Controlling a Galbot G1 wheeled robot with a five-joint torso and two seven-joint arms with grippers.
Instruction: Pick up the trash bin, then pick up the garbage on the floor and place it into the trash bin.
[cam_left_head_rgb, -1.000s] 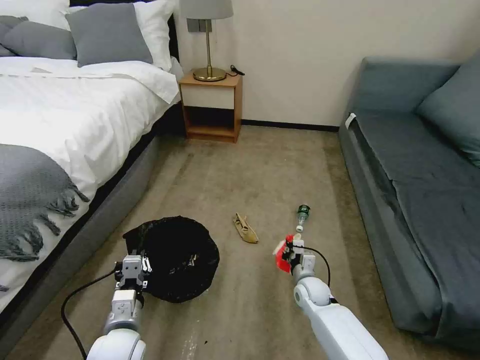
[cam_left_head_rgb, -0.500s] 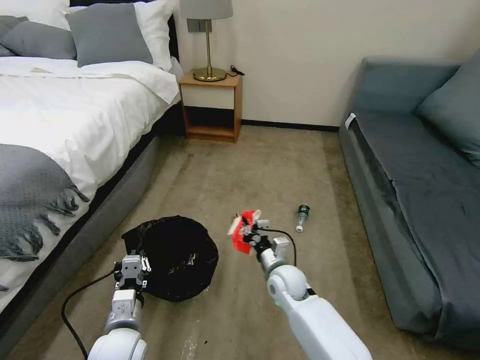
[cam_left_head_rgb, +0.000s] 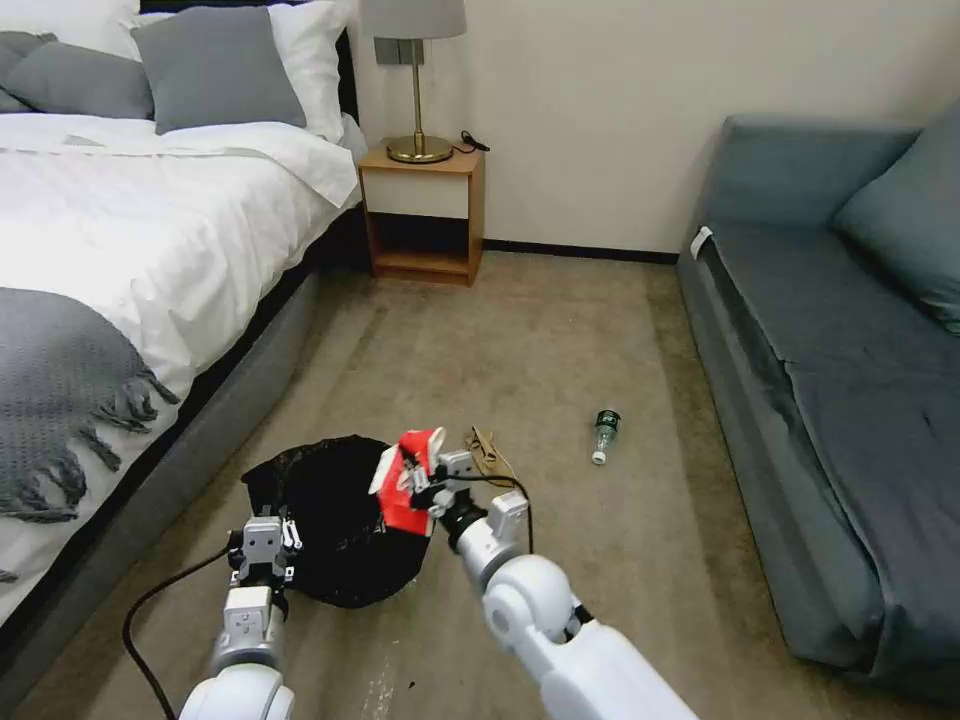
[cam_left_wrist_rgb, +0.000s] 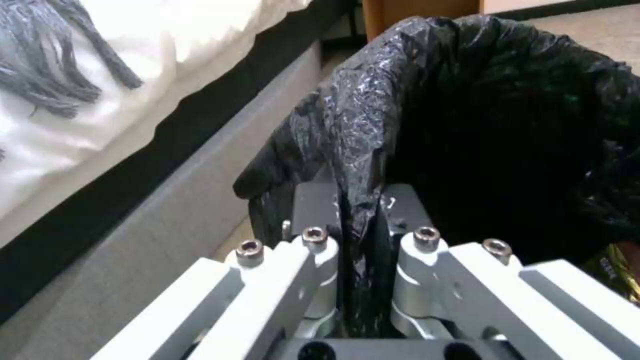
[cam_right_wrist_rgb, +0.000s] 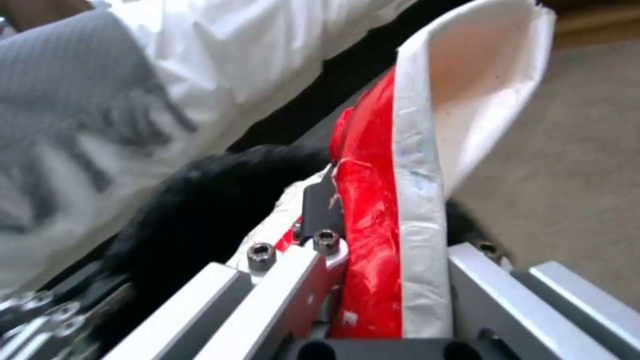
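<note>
Carried leftward since the earlier frame, the packet (cam_left_head_rgb: 405, 480), clamped in the right gripper (cam_left_head_rgb: 428, 485), is now above the bin (cam_left_head_rgb: 330, 520), whose rim is pinched by the left gripper (cam_left_head_rgb: 265, 533); release is judged next.

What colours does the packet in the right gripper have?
The packet is red with white, clearest in the right wrist view; the right gripper holds it over the trash bin.

text: none readable | bottle (cam_left_head_rgb: 604, 430) label — too small to tell | red packet (cam_left_head_rgb: 405, 483) — no legible print
</note>
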